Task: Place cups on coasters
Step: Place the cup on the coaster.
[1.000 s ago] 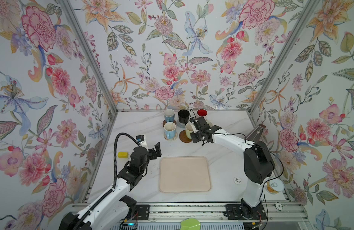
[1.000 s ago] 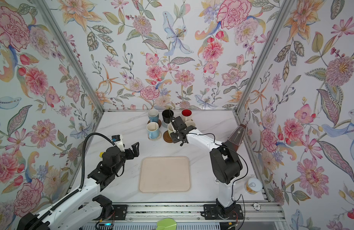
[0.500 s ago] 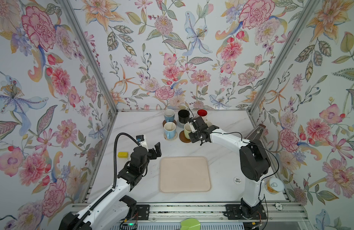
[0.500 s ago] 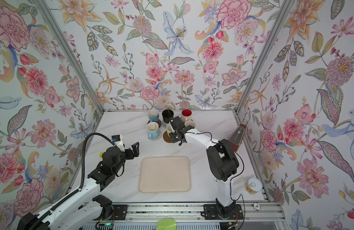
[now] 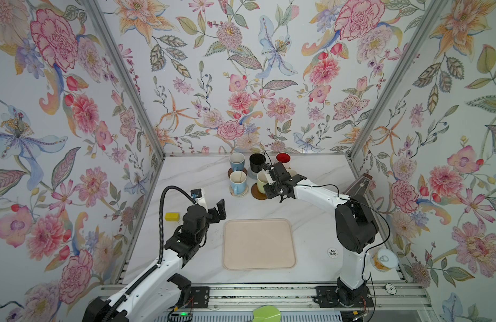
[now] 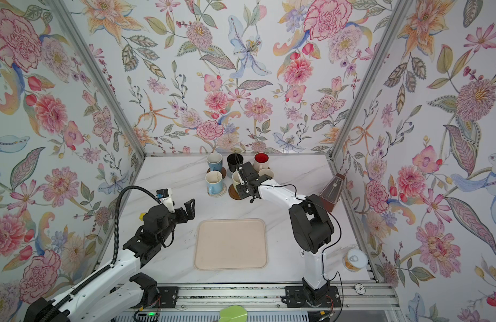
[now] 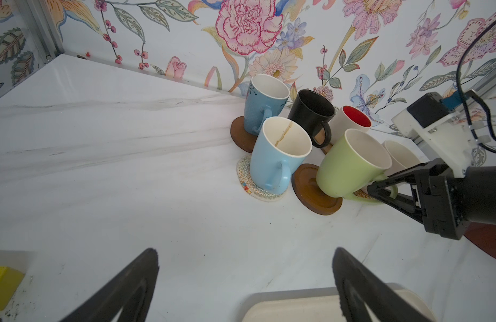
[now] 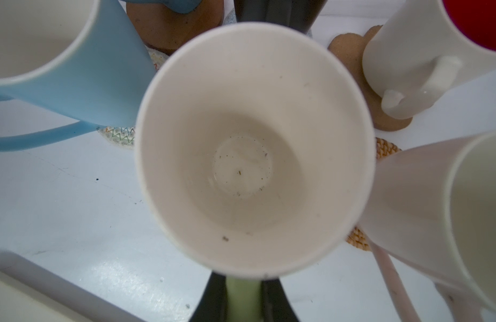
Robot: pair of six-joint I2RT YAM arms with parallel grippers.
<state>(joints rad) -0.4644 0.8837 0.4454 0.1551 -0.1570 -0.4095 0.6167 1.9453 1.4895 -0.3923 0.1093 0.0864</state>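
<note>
The pale green cup is over a dark brown disc coaster; it leans, with its lower edge on the disc. My right gripper is shut on the cup's green handle. A light blue cup stands on the cream woven coaster. A second light blue cup, the black cup, the red-inside cup and the pink cup stand behind. My left gripper is open and empty, near the tray's far left corner.
A beige tray lies at the middle front. Near the left wall sits a yellow block. On the right are a brown metronome, a "MY BAG" sticker and a tin can. The cups stand close together.
My right gripper has carried the green cup slightly to the left, further over the dark brown disc. The left arm has not moved.
</note>
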